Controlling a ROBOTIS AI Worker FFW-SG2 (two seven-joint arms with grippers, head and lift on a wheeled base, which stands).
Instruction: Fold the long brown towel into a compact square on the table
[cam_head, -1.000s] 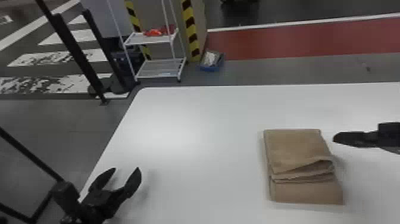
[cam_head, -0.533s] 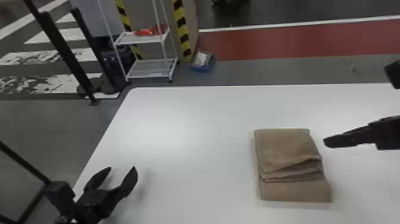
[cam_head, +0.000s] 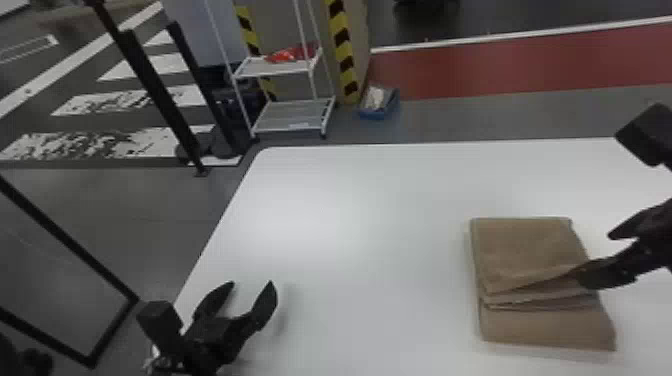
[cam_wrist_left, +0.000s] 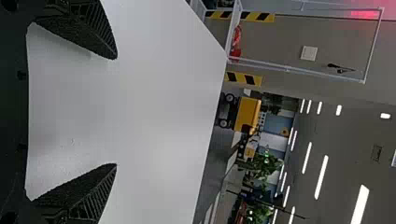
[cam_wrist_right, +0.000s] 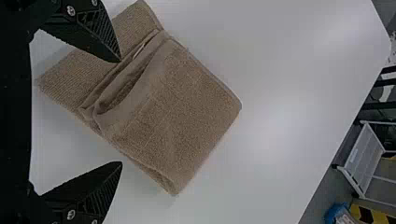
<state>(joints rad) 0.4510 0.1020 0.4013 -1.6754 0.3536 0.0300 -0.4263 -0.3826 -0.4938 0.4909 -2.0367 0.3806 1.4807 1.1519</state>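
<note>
The towel lies on the right part of the table, already folded into a small upright-sided rectangle. The right gripper is now at its right edge; half a second ago it hung just clear of that edge, farther toward the far side. It has advanced left and toward the near side, and its two fingers now show apart. One finger overlaps the towel beside the loose layers; the other is over the table, just off the edge. Nothing is pinched. Whether the finger touches the cloth cannot be told.

The fold pattern is largely unchanged: the top flap covers the far part, and the near strip remains exposed.

The left gripper is parked at the near left, fingers spread, holding nothing.

Assessment: folding is nearly complete; the step in hand is probably tidying. The approach places the right gripper to adjust the uneven layers. The next move calls for a light grip or press at the right edge. Caution: a deep grip could drag the whole stack or reopen the flap.
</note>
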